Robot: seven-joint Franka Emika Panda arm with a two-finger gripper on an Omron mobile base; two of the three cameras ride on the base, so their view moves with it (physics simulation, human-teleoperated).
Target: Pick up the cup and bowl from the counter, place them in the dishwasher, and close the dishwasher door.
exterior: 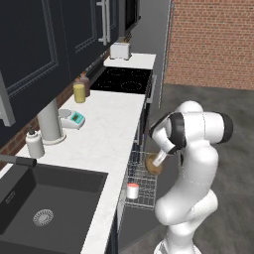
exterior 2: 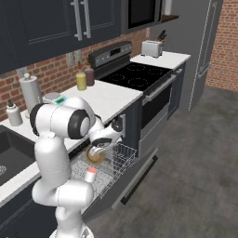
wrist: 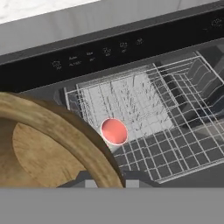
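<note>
Gripper (exterior: 158, 161) clamps bowl (exterior: 153, 163) above pulled-out rack (exterior: 144, 191) of dishwasher (exterior 2: 123, 179); fingertips hidden behind bowl. Cup (exterior: 132, 191) stands upright near rack front edge. Bowl cut off at hand view's left edge.

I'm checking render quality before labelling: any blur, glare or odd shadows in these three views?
Left base view: soft throughout, cup small but readable. Right base view: even light, no glare, bowl partly behind the gripper. Hand view: bowl looms large at lower left, rack wires crisp.
</note>
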